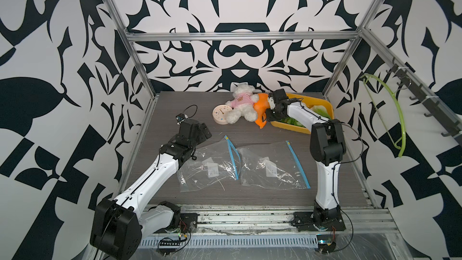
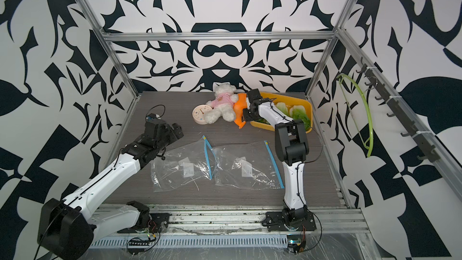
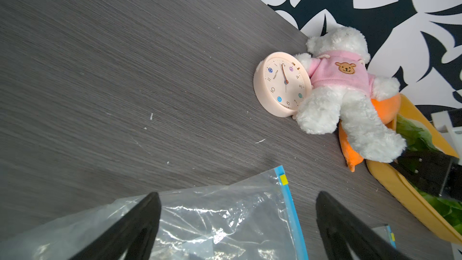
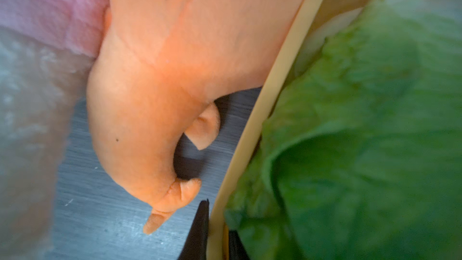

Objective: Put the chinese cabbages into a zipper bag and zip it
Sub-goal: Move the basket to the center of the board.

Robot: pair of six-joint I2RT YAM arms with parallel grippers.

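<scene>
Left gripper spread wide, hovering over the left zipper bag, holding nothing. Two zipper bags in all, lying flat side by side mid-tabletop toward the near edge. The left one's blue zip is parted at its right side; the right zipper bag has its zip along its right side. Toward the far edge: one pink clock, touching one white bear, which lies against one orange plush. Right gripper sits at the left end of the yellow tray in the far right corner. Its jaws are nearly pressed together astride the tray's rim, one outside and one inside, so it pinches the rim, not a cabbage. The chinese cabbages all lie inside the tray, none bagged. Count looks like three: two pale heads plain in a top view, a third green patch partly under the right arm. They lie just to the gripper's right, long axes roughly far edge to near edge, leaf tips nearward. The right arm is far nearer; the left is well apart. My read: the tray gets dragged first.
</scene>
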